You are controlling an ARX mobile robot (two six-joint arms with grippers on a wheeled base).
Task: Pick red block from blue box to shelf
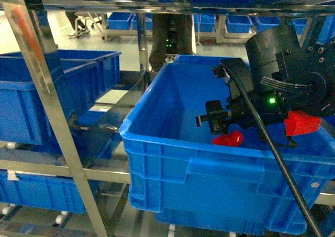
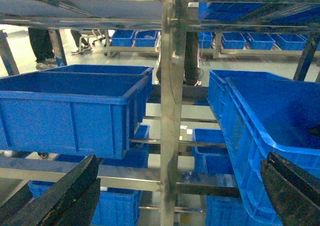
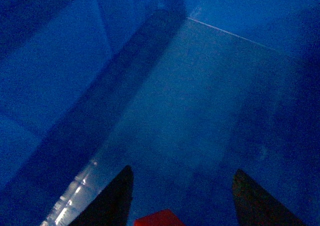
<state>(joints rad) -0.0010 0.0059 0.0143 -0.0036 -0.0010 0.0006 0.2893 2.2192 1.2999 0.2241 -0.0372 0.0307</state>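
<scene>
My right gripper reaches down into a large dark blue crate that sits on the shelf. In the right wrist view its black fingers stand wide apart over the crate floor, so the gripper is open. A small red piece, apparently the red block, shows at the bottom edge between the fingers, touching neither. In the head view a red piece lies just behind the crate's near rim. My left gripper is open and empty, facing a steel upright of the shelf. The blue box is in view.
Another red ribbed piece sits at the right gripper's side; I cannot tell what it is. More dark blue crates fill the shelf's left bay and lower tier. A black cable crosses the big crate's near wall.
</scene>
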